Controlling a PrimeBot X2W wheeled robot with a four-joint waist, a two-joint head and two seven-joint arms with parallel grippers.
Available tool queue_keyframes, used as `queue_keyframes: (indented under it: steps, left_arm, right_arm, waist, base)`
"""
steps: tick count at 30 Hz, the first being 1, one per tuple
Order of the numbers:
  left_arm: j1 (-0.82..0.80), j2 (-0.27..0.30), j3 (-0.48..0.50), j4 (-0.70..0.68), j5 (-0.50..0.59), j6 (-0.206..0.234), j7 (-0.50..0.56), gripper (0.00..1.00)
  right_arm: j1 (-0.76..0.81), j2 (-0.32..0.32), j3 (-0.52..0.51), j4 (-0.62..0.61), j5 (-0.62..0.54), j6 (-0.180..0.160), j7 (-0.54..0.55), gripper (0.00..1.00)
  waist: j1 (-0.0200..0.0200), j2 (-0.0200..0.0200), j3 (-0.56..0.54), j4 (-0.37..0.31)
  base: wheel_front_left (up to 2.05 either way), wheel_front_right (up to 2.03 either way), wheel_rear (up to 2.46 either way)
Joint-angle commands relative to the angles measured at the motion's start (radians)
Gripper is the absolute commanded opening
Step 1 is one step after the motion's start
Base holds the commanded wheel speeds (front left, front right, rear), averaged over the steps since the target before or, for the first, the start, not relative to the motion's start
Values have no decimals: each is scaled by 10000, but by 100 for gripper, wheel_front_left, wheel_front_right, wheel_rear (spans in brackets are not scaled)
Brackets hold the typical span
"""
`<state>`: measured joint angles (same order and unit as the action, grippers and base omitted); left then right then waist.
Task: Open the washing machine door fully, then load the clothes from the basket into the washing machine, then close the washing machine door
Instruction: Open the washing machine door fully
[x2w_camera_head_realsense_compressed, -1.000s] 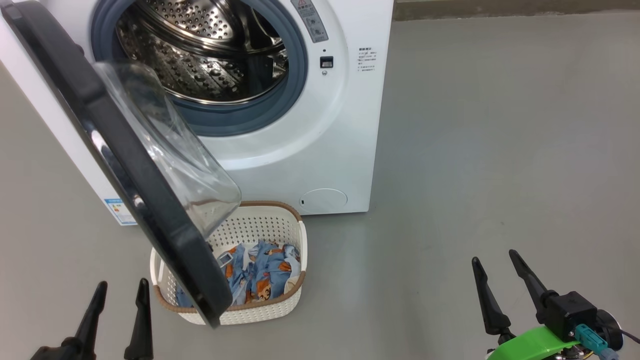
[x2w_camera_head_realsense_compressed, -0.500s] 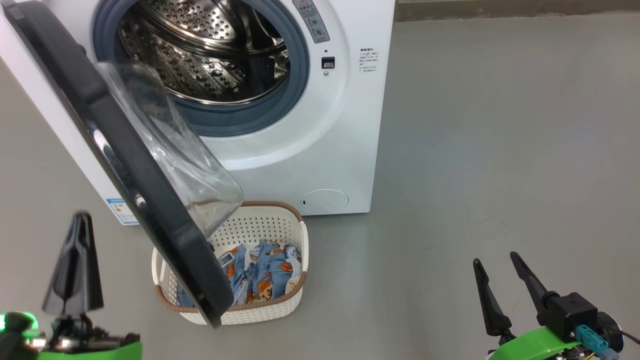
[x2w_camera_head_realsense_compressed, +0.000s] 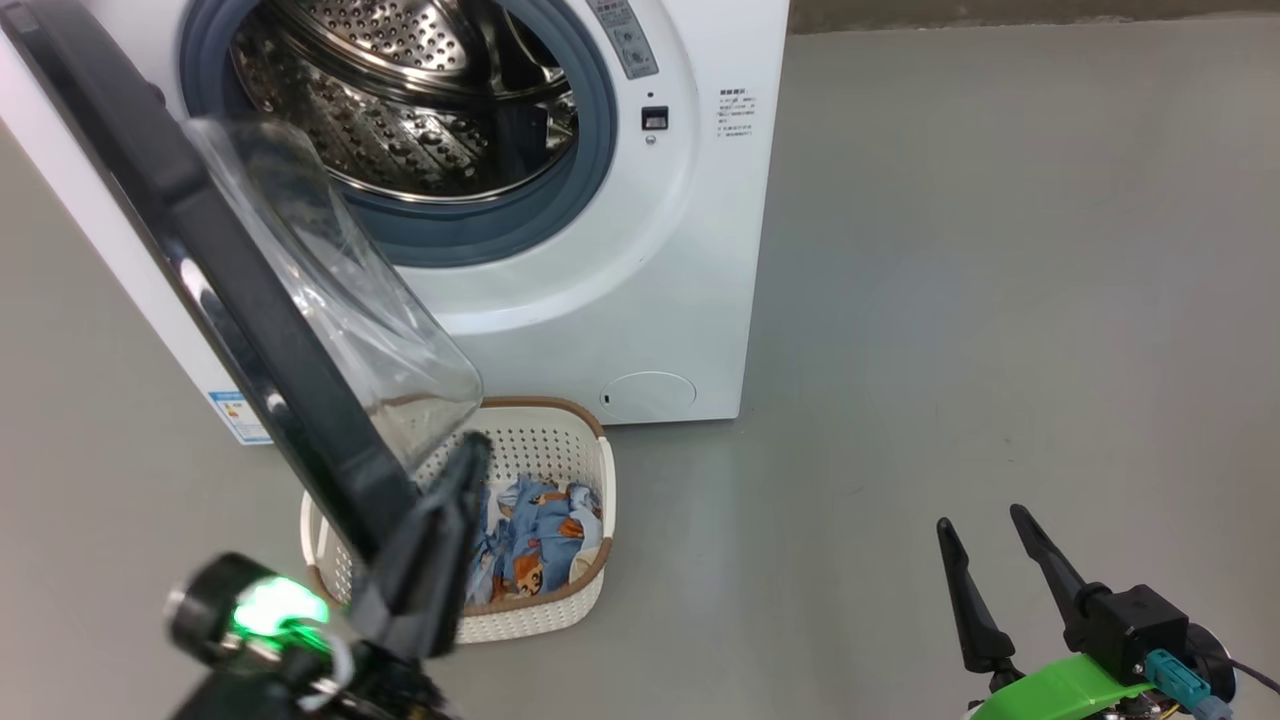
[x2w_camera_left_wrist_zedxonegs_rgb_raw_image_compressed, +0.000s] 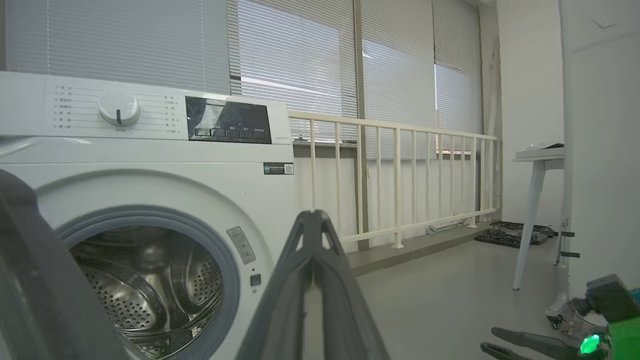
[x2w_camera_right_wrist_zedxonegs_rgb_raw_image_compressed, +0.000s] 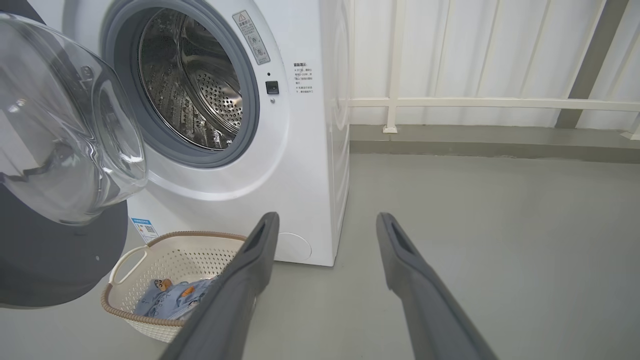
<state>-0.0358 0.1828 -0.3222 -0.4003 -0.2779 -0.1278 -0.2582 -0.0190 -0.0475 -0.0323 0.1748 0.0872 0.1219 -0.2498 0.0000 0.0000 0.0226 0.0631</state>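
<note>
The white washing machine (x2w_camera_head_realsense_compressed: 640, 290) stands at the top with its steel drum (x2w_camera_head_realsense_compressed: 400, 90) exposed. The washing machine door (x2w_camera_head_realsense_compressed: 230, 290), black-rimmed with a clear glass bowl (x2w_camera_head_realsense_compressed: 340, 300), hangs partly open and slants out over the basket (x2w_camera_head_realsense_compressed: 540, 615). Blue bear-print clothes (x2w_camera_head_realsense_compressed: 535, 540) lie inside the basket. My left gripper (x2w_camera_head_realsense_compressed: 476, 447) is shut on nothing and raised beside the door's lower edge, above the basket; contact with the door cannot be told. In the left wrist view the left gripper (x2w_camera_left_wrist_zedxonegs_rgb_raw_image_compressed: 312, 216) points just past the machine's right edge, toward the white railing. My right gripper (x2w_camera_head_realsense_compressed: 982, 520) stands open at the lower right, well apart from the basket.
Bare grey floor (x2w_camera_head_realsense_compressed: 1000, 250) spreads to the right of the machine. A white railing (x2w_camera_left_wrist_zedxonegs_rgb_raw_image_compressed: 400, 175) runs behind it, and a white table leg (x2w_camera_left_wrist_zedxonegs_rgb_raw_image_compressed: 530, 215) stands farther right with a dark tray (x2w_camera_left_wrist_zedxonegs_rgb_raw_image_compressed: 510, 235) on the floor.
My left gripper has shut, risen from the lower left corner and swung right to the door's lower edge. The right gripper has stayed put.
</note>
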Motion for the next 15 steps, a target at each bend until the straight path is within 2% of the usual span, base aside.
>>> queue_keyframes:
  steps: [1,9,15]
  left_arm:
    - [-311,156,-151,144,-146,-29,-36,0]
    - [-161,80,-1242,1458,-491,-29,-36,0]
    - [-218,44,-1368,2780,-872,-29,-36,0]
  right_arm:
    - [-262,-28,343,-210,152,88,-120,100]
    - [-319,-28,403,-187,171,88,-120,100]
    - [-359,-28,401,-120,173,88,-120,100]
  waist:
    - [0,0,27,-22]
    - [0,0,88,-70]
    - [0,0,162,-142]
  base:
    - [0,0,0]
    - [0,0,0]
    - [0,0,0]
